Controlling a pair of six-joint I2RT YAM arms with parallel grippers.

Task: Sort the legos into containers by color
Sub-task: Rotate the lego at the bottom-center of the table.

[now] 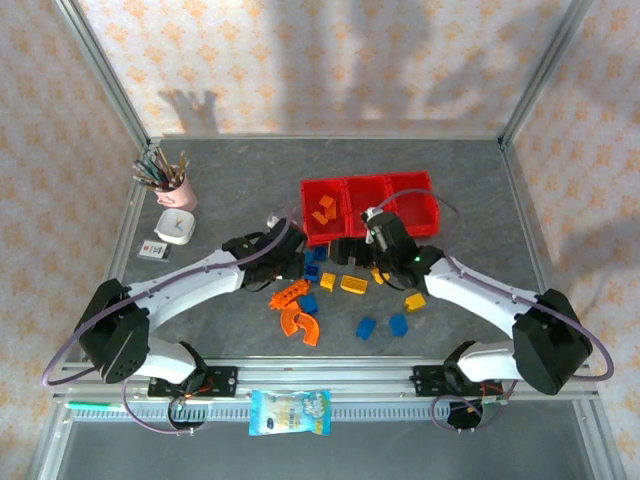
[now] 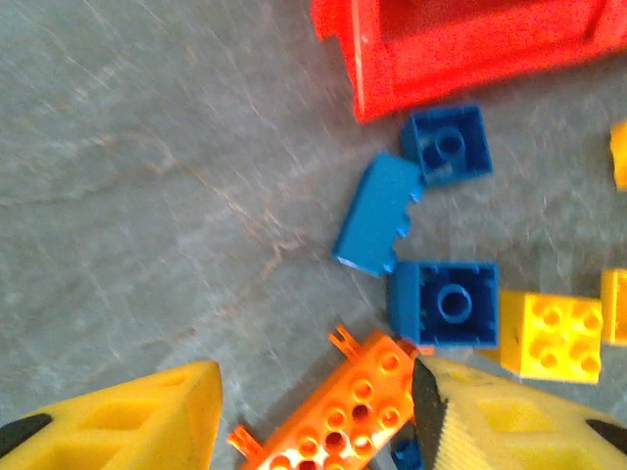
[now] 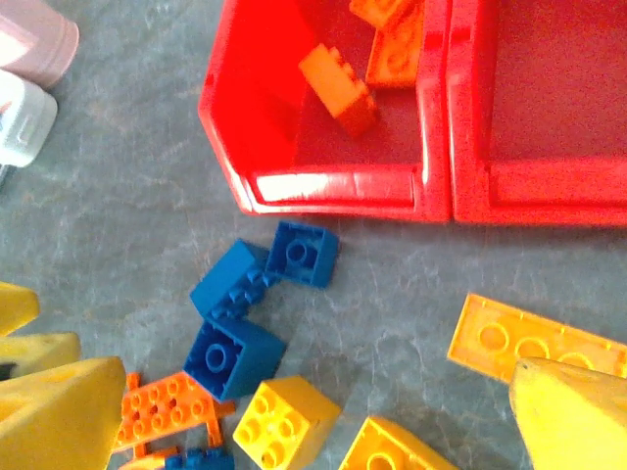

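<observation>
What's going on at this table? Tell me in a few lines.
Two robot arms are sorting small plastic bricks by colour into three joined bright red open plastic bins. A few orange bricks lie in the leftmost bin; blue bricks, yellow bricks and more orange ones sit loose on the grey table near the bins. The left gripper is open, fingers well above the table near a long orange studded brick. The right gripper is open too, well above the yellow bricks, holding nothing.

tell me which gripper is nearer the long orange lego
Left. The left gripper is open above the table, near the long orange lego. The right gripper hangs to its right, above yellow legos.
</observation>
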